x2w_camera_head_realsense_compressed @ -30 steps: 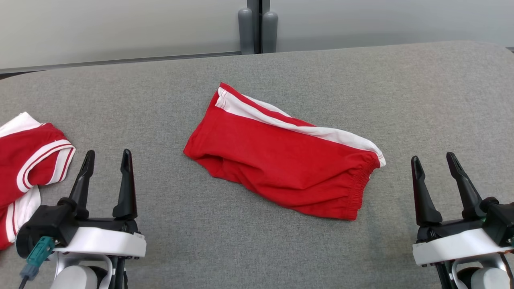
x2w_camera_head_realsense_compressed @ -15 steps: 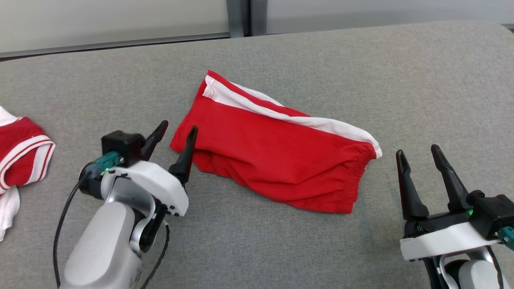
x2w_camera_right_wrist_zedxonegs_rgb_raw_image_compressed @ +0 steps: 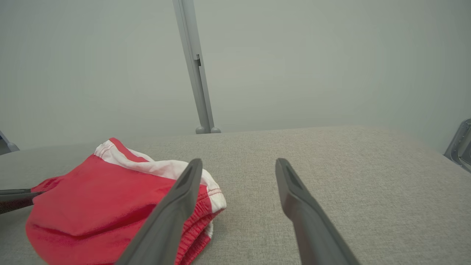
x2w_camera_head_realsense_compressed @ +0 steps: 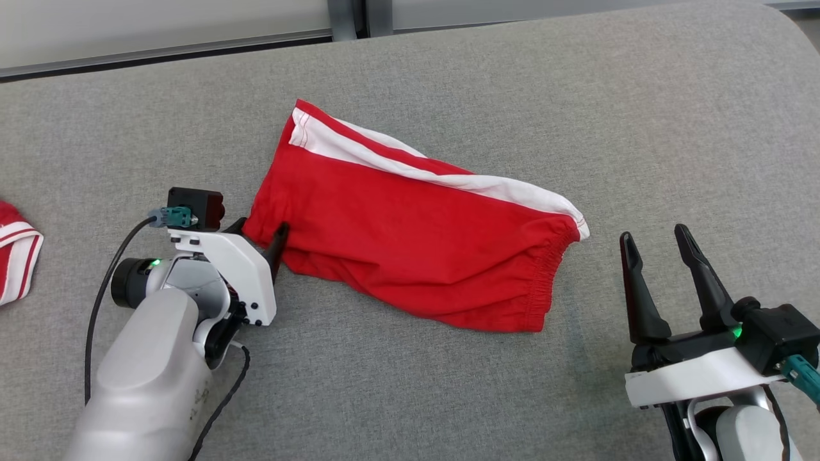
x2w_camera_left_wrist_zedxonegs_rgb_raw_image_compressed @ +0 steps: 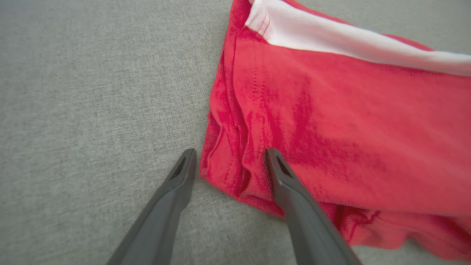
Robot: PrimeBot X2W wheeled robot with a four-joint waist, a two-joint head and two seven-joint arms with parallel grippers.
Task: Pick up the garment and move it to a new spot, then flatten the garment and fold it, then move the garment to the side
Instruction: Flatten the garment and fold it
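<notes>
A pair of red shorts [x2w_camera_head_realsense_compressed: 410, 243] with a white side stripe lies flat across the middle of the head view on the grey worktop [x2w_camera_head_realsense_compressed: 576, 96], leg hem toward the upper left and gathered waistband toward the right. The cloth is a little rumpled along its lower edge.

The left gripper [x2w_camera_head_realsense_compressed: 261, 226] sits at the shorts' lower-left corner with its fingers spread. In the left wrist view the gripper [x2w_camera_left_wrist_zedxonegs_rgb_raw_image_compressed: 230, 152] straddles that corner: one finger lies on bare worktop just beside the hem, the other over the red cloth of the shorts [x2w_camera_left_wrist_zedxonegs_rgb_raw_image_compressed: 331, 129]. The corner is between the fingers but not pinched.

The right gripper [x2w_camera_head_realsense_compressed: 653, 233] stands at the lower right of the head view, fingers spread and holding nothing – near the waistband end but apart from it. In the right wrist view it [x2w_camera_right_wrist_zedxonegs_rgb_raw_image_compressed: 239, 162] points over bare worktop, with the shorts [x2w_camera_right_wrist_zedxonegs_rgb_raw_image_compressed: 92, 206] to the lower left.

Another red-and-white piece of clothing [x2w_camera_head_realsense_compressed: 16, 256] shows at the left edge of the head view, well apart from the shorts.
</notes>
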